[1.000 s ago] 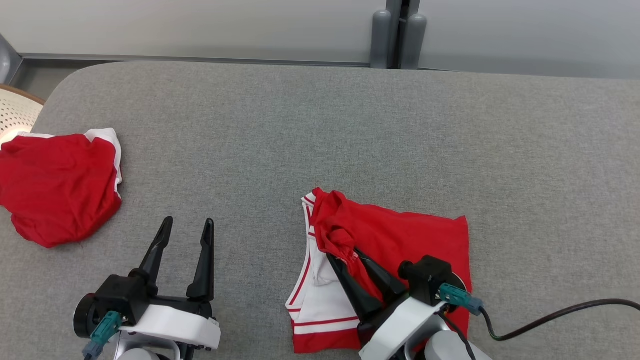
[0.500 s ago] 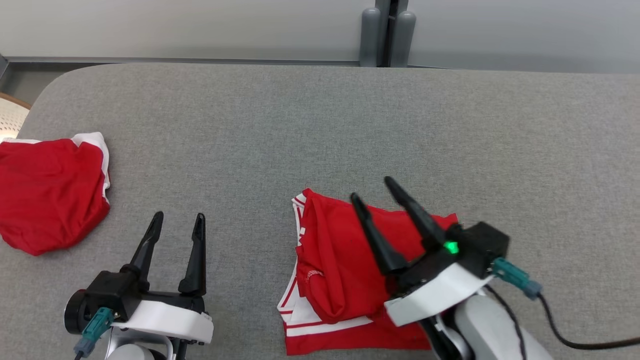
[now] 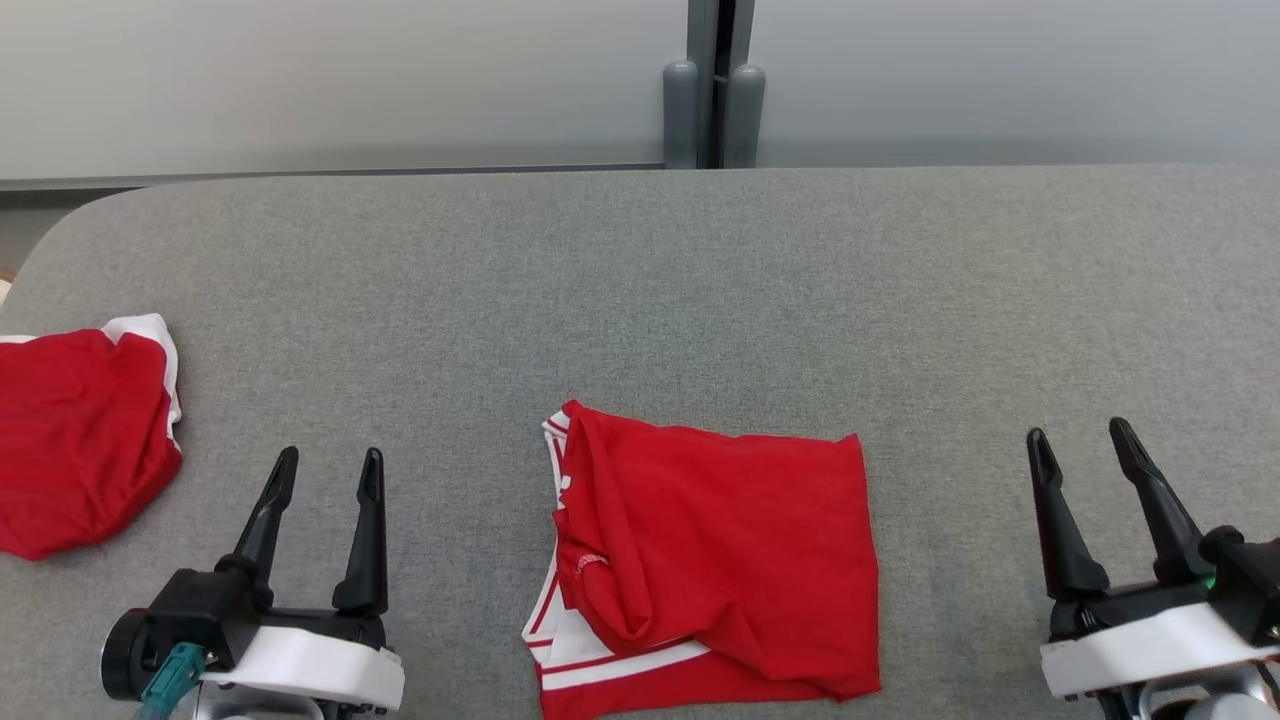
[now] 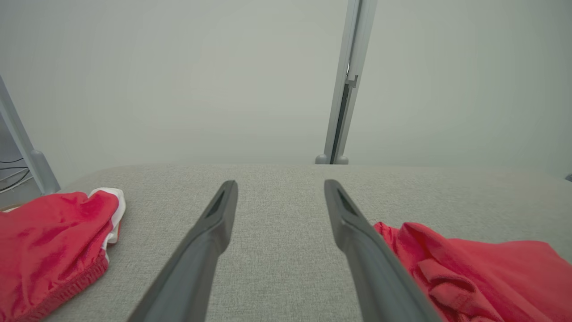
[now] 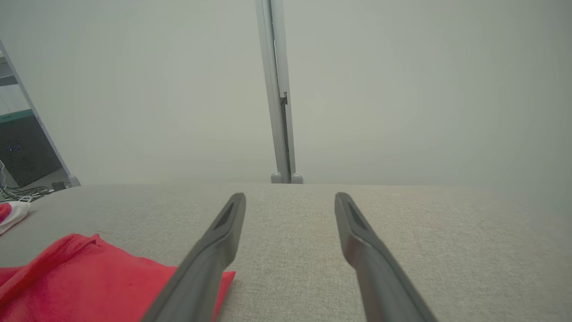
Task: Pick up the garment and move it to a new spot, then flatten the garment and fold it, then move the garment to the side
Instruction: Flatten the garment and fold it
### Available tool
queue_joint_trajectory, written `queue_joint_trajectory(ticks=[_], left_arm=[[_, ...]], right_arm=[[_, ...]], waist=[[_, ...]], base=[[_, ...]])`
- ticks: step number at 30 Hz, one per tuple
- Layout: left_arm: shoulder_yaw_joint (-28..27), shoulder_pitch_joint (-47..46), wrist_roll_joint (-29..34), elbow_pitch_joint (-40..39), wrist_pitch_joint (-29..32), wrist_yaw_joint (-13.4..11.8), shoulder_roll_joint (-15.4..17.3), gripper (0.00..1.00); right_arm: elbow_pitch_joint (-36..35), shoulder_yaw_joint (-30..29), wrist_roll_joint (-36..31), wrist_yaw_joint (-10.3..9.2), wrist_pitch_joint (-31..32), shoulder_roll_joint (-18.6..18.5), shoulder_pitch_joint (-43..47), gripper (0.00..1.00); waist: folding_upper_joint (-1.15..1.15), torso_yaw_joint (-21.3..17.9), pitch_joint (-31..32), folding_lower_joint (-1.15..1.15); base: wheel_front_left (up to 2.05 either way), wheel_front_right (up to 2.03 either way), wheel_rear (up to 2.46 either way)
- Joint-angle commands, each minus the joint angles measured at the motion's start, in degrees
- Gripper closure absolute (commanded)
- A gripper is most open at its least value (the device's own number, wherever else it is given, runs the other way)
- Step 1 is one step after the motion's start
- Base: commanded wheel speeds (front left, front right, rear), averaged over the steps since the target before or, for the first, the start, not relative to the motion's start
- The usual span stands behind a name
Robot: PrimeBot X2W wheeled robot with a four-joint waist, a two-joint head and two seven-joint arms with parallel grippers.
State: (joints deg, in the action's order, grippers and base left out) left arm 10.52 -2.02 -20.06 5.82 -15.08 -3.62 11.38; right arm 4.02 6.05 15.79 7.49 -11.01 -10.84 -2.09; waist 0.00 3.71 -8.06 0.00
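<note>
You have a big grey bench in front of you, and it takes up most of the head view. A pale wall stands behind it at 12 o'clock.

The garment lies on the bench at 6 o'clock, close to the near edge. It is red and folded over into a rough square, with a soft, lumpy fold on its left half. White stripes show along its left side and bottom edge.

A second red cloth with a white edge lies bunched up at 9 o'clock. It is well apart from the garment and partly cut off by the side of the picture.

Your left hand sits at 7 o'clock, between the two red things. Its two dark fingers are spread apart and empty. Your right hand sits at 5 o'clock, to the right of the garment and apart from it. Its fingers are spread apart and empty too. Both hands point toward 12 o'clock, and in each wrist view you see bare grey bench between the fingers.

A thin grey post stands at 12 o'clock, just behind the far edge of the bench.
</note>
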Motion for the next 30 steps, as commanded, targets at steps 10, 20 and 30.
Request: queue_joint_trajectory(ticks=[10,20,30], left_arm=[[0.22,1.85,1.05,-0.85,-0.02,-0.55,0.64,0.00],[1.14,0.78,1.25,-2.02,0.51,-1.00,0.46,0.00],[2.47,-2.28,1.46,-2.62,0.59,-0.50,-0.09,0.00]], right_arm=[[-6.52,-3.35,-1.72,0.00,3.64,0.09,5.58,0.00],[-8.02,-3.49,-2.39,0.00,4.74,0.48,5.15,0.00],[1.36,10.74,-0.26,0.00,4.72,1.70,-1.76,1.00]], waist=[[0.00,-1.27,0.87,0.00],[0.00,-0.54,-0.14,0.00],[0.00,2.03,-3.22,0.00]], base=[[0.00,0.00,0.00],[0.00,0.00,0.00],[0.00,0.00,0.00]])
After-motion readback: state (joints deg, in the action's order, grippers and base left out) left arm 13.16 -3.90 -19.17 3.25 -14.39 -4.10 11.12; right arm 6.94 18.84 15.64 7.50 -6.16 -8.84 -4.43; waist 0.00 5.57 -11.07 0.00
